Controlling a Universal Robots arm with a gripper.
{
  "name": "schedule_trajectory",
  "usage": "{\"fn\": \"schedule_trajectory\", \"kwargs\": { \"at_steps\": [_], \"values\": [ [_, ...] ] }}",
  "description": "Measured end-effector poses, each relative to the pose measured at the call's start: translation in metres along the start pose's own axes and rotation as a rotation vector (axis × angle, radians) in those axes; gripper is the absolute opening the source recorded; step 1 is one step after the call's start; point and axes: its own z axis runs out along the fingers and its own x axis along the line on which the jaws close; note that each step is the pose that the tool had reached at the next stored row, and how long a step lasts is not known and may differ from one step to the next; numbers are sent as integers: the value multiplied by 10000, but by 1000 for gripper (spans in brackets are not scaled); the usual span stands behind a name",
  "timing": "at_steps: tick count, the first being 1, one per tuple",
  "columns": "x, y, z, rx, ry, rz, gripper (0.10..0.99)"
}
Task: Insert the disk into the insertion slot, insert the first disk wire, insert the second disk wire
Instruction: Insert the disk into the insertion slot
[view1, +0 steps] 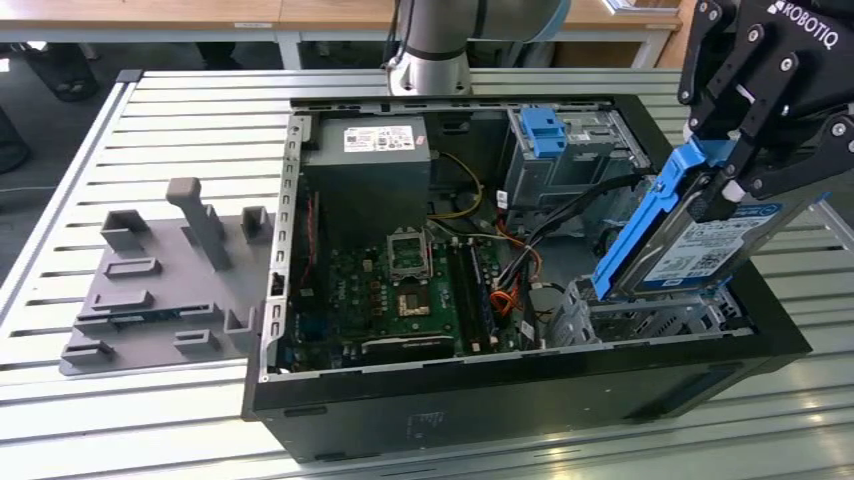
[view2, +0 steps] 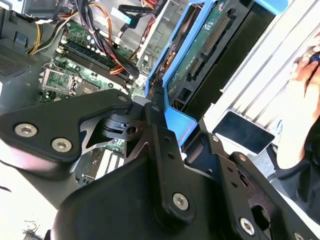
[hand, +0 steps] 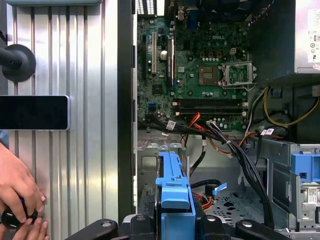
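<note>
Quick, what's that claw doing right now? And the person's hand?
The gripper: shut on the disk, which is tilted.
The person's hand: touching a small dark object.

Place: you're in a robot lab | signs: slatted metal bench (view1: 187, 110), robot arm (view1: 434, 40), opened computer case (view1: 534, 380)

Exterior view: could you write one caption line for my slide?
The pincer holds the disk tilted, its lower end at the silver insertion slot of the open computer case.

The silver disk (view1: 714, 250), blue-framed, leans tilted over the low grey metal slot (view1: 654, 322) at the exterior view's right.
</note>
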Motion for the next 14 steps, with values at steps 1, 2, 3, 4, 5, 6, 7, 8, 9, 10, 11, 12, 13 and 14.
{"fn": "schedule_trajectory", "kwargs": {
  "at_steps": [1,2,3,4,5,6,7,8,9,10,11,12,13,14],
  "values": [
    [-14,1,8,-1,-1,-46,369],
    [-23,1,15,-1,-2,-71,369],
    [-30,1,23,-1,-2,-80,369],
    [-35,2,30,-1,-3,-80,369],
    [-40,2,37,-1,-3,-80,369],
    [-46,2,42,-1,-3,-80,369],
    [-54,3,46,-1,-2,-80,369],
    [-61,3,53,-1,-2,-80,369],
    [-67,3,62,-1,-2,-80,369],
    [-71,3,72,-1,-2,-80,369],
    [-75,4,82,-1,-3,-80,369],
    [-78,4,93,-1,-3,-80,369],
    [-82,4,104,-1,-3,-80,369],
    [-86,5,112,-1,-3,-80,369]
  ]
}}
